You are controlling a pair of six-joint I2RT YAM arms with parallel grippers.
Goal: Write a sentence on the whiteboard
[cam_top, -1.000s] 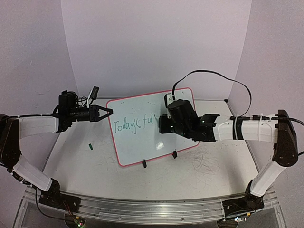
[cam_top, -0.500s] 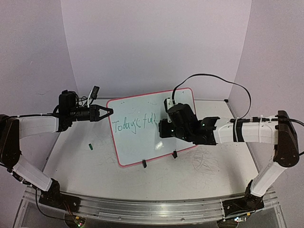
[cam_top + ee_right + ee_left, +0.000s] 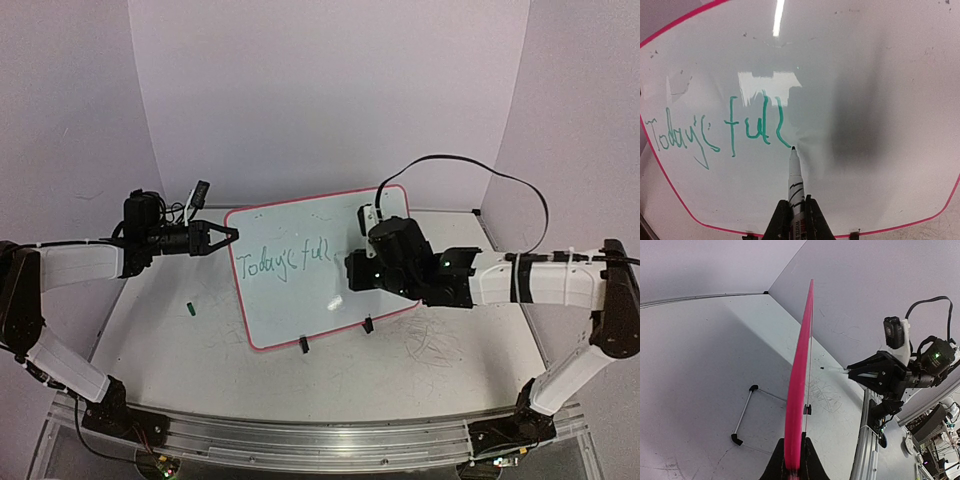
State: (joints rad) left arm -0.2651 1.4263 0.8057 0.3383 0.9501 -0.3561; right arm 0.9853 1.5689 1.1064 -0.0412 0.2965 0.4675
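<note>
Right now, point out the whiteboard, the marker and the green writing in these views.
whiteboard (image 3: 300, 305), top external view, bare white surface below the writing.
marker (image 3: 795, 175), right wrist view, white barrel behind the tip.
green writing (image 3: 733, 130), right wrist view, stem of the letter f.

The whiteboard (image 3: 880, 75) fills nearly the whole frame, its pink edge curving along the upper left, the left side and the bottom. Green writing (image 3: 715, 132) in the left half reads "Today's full". At bottom centre two dark fingers (image 3: 778, 222) grip a pen (image 3: 795, 180) that points up, its tip touching the board at the foot of the last "l". A grey shadow lies right of the tip.
</note>
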